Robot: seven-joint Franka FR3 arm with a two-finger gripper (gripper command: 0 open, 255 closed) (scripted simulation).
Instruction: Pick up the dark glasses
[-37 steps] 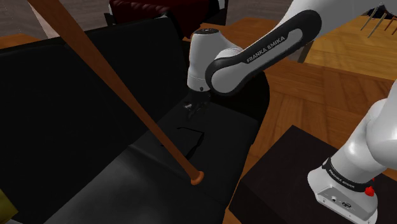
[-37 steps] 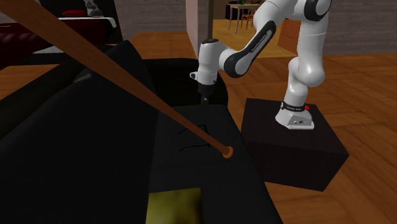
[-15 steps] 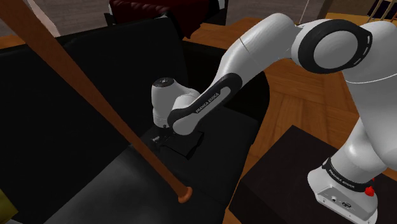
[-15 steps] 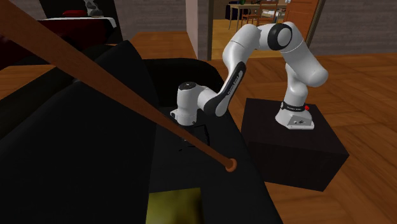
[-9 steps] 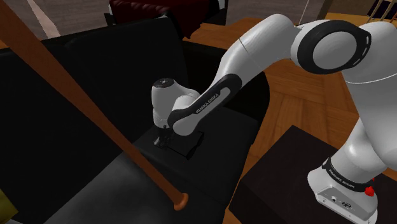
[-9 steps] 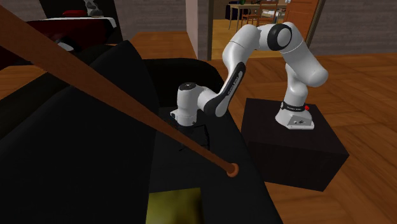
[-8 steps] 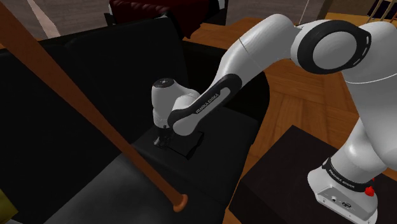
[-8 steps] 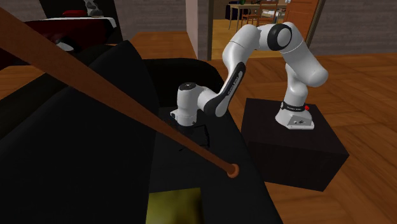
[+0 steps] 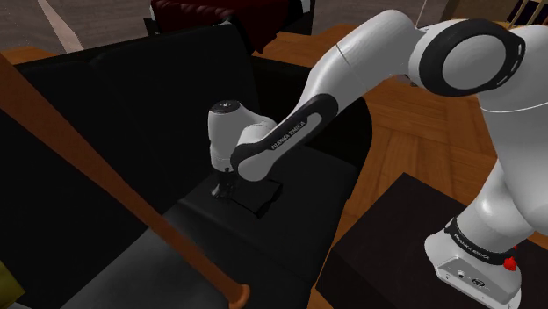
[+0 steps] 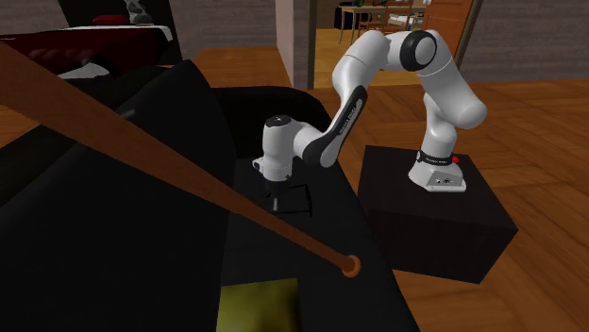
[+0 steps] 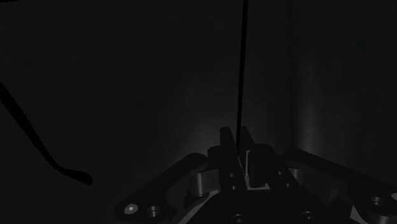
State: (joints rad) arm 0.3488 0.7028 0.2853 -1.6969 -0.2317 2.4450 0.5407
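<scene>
In the middle of the shoulder view, my gripper (image 9: pixel 222 187) hangs just above the black sofa's (image 9: pixel 290 241) seat, fingers pinched nearly together on a thin arm of the dark glasses (image 9: pixel 259 197).

Support: black sofa (image 9: pixel 290 237), standing on wood floor (image 10: pixel 538 141)
On seat: dark glasses (image 10: pixel 291 200), contact unclear; olive-yellow object (image 10: pixel 260 307) at front
Across seat: brown wooden bat (image 10: pixel 189 174), slanting

At the sofa's (image 9: pixel 105 132) seat, the glasses (image 11: pixel 242 76) sit clasped in my gripper (image 11: pixel 242 137); the bat (image 9: pixel 105 189) slants across the sofa's front; my stand (image 9: pixel 395 250) sits beside the sofa's end.
</scene>
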